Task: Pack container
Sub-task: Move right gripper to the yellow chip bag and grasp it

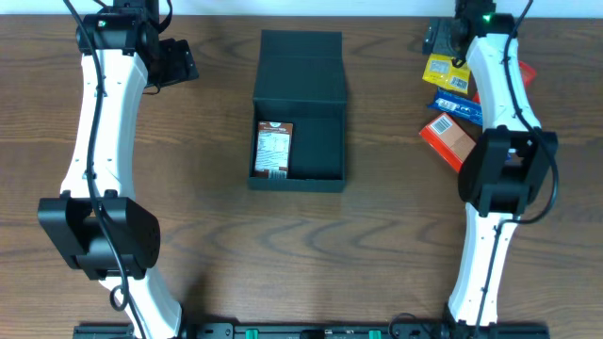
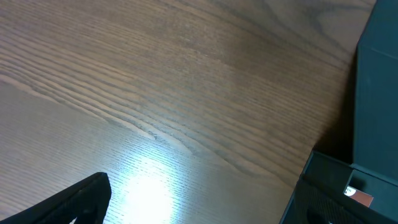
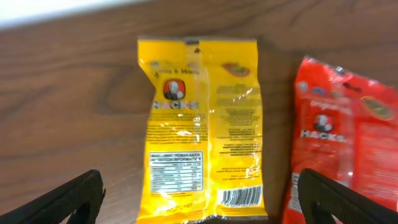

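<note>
Between right fingers (image 3: 68, 202), spread apart, yellow packet (image 3: 202, 124) lying flat on surface (image 3: 74, 93); pick step judged starting. Next: descending, clamping, carrying to container (image 1: 300, 71). Left fingers (image 2: 74, 202) hanging apart, empty.

Open container (image 1: 321, 141) holds 1 packet (image 1: 274, 151), possibly a carton.

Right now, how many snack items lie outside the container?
4, all near the right gripper: a yellow packet, a red packet beside it, a blue packet, a red-orange carton. Its arm may hide more.
</note>
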Controlling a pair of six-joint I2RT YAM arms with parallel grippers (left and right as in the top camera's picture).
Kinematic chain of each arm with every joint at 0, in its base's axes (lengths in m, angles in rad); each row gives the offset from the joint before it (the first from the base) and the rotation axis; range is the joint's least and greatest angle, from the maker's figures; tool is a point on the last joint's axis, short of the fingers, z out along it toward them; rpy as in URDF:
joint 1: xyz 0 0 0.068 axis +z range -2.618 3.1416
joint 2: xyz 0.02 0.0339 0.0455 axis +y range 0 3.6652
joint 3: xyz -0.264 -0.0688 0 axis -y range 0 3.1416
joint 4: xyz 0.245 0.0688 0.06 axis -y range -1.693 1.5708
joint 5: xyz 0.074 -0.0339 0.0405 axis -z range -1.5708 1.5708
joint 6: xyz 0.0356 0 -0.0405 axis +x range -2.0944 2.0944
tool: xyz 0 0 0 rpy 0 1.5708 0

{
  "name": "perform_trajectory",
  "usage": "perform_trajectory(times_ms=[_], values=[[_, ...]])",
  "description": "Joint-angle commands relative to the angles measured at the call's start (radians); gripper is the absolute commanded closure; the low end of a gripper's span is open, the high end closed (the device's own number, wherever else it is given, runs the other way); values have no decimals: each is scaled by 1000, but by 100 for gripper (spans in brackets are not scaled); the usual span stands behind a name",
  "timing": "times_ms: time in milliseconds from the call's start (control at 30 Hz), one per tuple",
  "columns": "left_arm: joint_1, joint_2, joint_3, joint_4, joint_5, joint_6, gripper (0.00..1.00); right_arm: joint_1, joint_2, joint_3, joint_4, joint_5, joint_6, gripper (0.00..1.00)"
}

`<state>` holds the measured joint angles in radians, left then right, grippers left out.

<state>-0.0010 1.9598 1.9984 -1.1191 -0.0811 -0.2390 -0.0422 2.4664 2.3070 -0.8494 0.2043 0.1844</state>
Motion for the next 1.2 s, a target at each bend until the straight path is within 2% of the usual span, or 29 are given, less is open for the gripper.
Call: perform_trajectory(times_ms=[0,133,267,800,867,1000,1167], values=[[2,-8,19,-3,4,-12,5,-17,41,-4,8,-2,-18,1],[2,-8,19,-3,4,-12,5,-37,66,-4,34,-7,1,1],[2,-8,19,0,4,-12,5,-56,89,-4,27,-101,3,1],[2,-8,19,2,4,-12,5,-56,138,-5,-2,-138,33,1],[2,-8,19,1,4,-12,5,-56,140,-5,-2,-158,32,6],[2,-8,19,1,4,-12,5,-56,140,-5,0,-157,32,23],[2,-8,19,1,4,-12,5,-56,146,-5,-4,-158,32,49]])
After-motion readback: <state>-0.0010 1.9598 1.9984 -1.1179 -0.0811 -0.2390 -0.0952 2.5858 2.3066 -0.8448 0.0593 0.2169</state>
